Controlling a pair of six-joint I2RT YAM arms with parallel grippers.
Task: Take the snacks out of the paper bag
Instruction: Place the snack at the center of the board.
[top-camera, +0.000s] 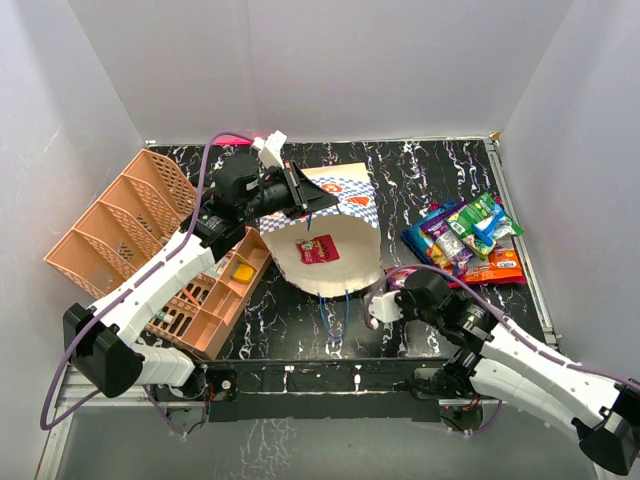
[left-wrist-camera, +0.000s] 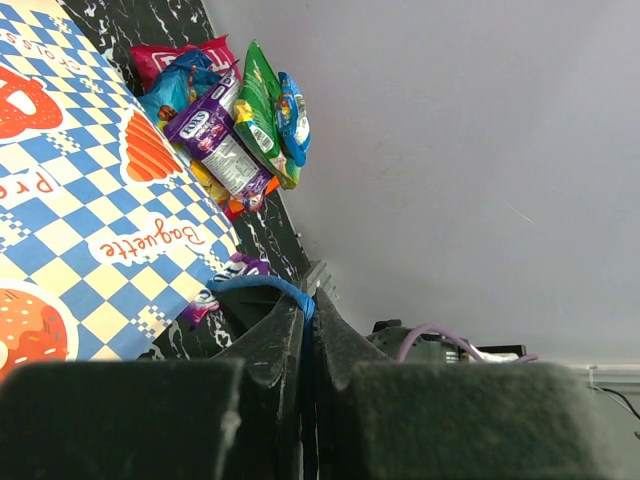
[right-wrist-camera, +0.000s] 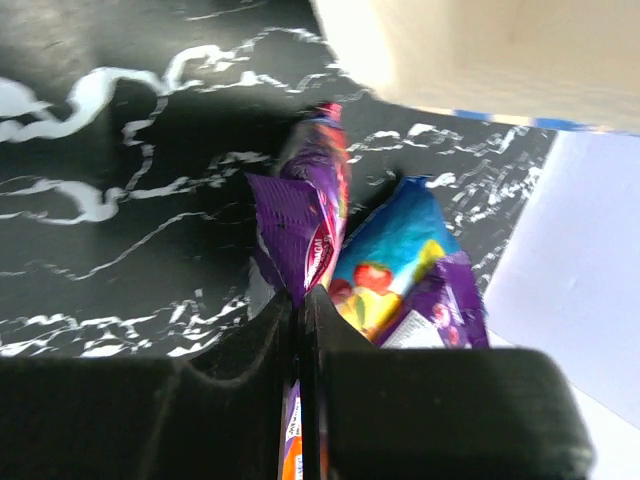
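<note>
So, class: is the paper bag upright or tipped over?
Tipped. The paper bag has its chequered base toward the far wall, mouth and cord handles toward the near edge.

The cream-white paper carrier bag (top-camera: 340, 272) is showing a blue-and-white chequered band with orange-red logos beside the black left fingers (left-wrist-camera: 265, 350); its thin cord handle (left-wrist-camera: 255, 287) is showing blue between them. Between the black right fingers (right-wrist-camera: 262, 340), a glossy crinkly snack packet (right-wrist-camera: 300, 220) is gleaming purple against the black, white-veined worktop (right-wrist-camera: 120, 150).
</note>
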